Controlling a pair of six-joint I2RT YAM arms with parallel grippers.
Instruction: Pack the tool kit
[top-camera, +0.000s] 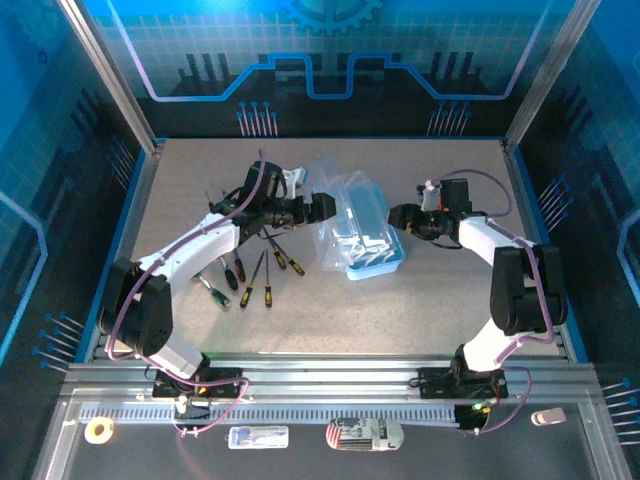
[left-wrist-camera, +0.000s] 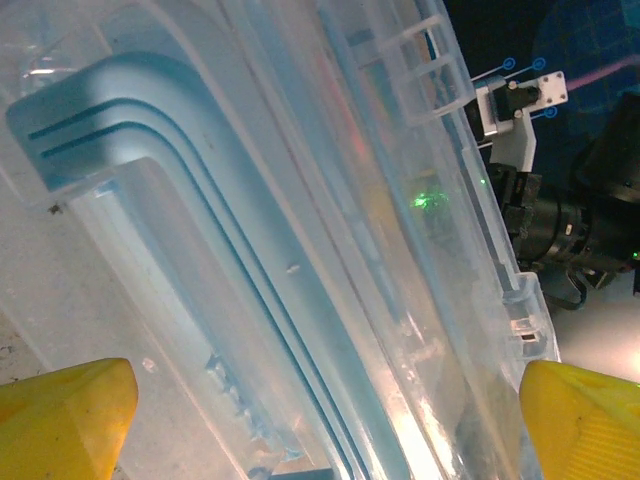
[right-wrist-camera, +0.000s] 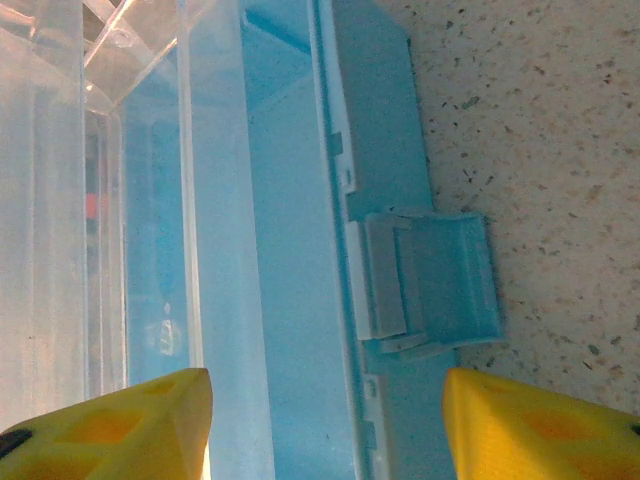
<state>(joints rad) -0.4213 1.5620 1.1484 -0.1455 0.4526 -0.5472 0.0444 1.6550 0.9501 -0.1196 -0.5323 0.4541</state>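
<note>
My left gripper (top-camera: 322, 205) stands wide apart at the clear lid (top-camera: 335, 192), I'd guess to stop it dropping shut. My right gripper (right-wrist-camera: 325, 425) is also apart, straddling the blue wall by the latch (right-wrist-camera: 435, 280), likely to steady the case (top-camera: 365, 245) mid-desk. Screwdrivers (top-camera: 255, 278) lie loose left of it on the speckled desk (top-camera: 430, 310). Blue panels wall the cell.

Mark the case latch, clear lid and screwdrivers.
case latch (right-wrist-camera: 430, 285): right wrist view, centre of blue flap.
clear lid (top-camera: 335, 200): top external view, middle of raised panel.
screwdrivers (top-camera: 268, 293): top external view, handle of one.
</note>
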